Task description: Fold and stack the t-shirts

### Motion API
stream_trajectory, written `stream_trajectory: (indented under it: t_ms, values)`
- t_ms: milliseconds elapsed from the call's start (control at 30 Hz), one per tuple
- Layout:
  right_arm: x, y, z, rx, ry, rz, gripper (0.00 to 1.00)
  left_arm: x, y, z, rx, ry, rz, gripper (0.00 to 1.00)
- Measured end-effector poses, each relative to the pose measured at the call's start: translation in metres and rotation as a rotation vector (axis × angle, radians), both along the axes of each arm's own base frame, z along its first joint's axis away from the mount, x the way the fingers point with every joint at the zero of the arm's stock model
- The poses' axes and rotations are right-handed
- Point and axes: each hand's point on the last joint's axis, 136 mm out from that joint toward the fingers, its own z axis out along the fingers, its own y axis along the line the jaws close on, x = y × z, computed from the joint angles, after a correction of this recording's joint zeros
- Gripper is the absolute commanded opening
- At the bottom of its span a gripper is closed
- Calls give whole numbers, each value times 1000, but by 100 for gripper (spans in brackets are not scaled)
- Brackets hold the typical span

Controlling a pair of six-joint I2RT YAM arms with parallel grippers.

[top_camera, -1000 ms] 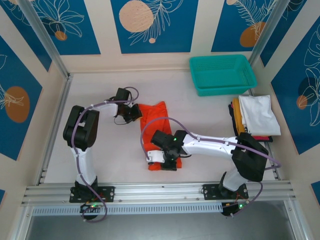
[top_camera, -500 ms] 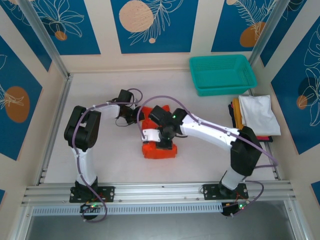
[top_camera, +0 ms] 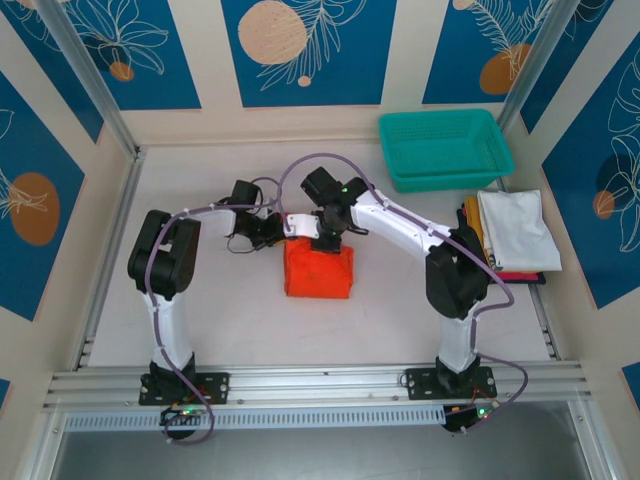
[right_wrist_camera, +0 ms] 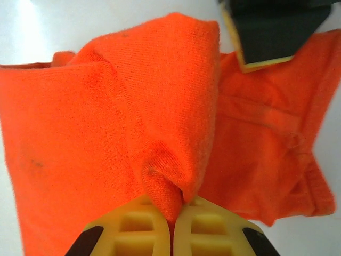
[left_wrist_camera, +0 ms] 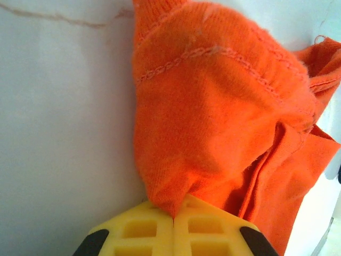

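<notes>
Top external: orange-red t-shirt [top_camera: 320,272] sits mid-table, folded pile [top_camera: 515,230] at three o'clock. Left gripper [top_camera: 268,228] and right gripper [top_camera: 322,240] are both clamped on its twelve-o'clock edge. Best to lay the corners level, then release.

Plain bright orange-red shirt [top_camera: 318,272], same-colour stitching, on a pale off-white table [top_camera: 200,300]. Right of the shirt, the stack [top_camera: 515,230]: white on top, mustard, red and dark edges below. Beyond the shirt to the right, a teal mesh basket [top_camera: 445,150]. Behind the shirt, walls [top_camera: 300,50] of blue panels with white leaf outlines and peach discs. Arms [top_camera: 400,225] white and black, cables [top_camera: 322,155] purple, left gripper [left_wrist_camera: 173,216] and right gripper [right_wrist_camera: 177,205] yellow-fingered.
</notes>
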Motion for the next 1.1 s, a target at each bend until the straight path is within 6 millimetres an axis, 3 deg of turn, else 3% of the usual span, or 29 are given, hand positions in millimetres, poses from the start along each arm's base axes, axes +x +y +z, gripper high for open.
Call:
stream_trajectory:
  t_ms: [467,1100]
  values:
    - [67,17,-15,-8,-70,-7,0,0,0,-1,-45,19,-10,0]
    - [116,19,-23,-9,-157,-64,0,0,1,-2,-87,40,-16,0]
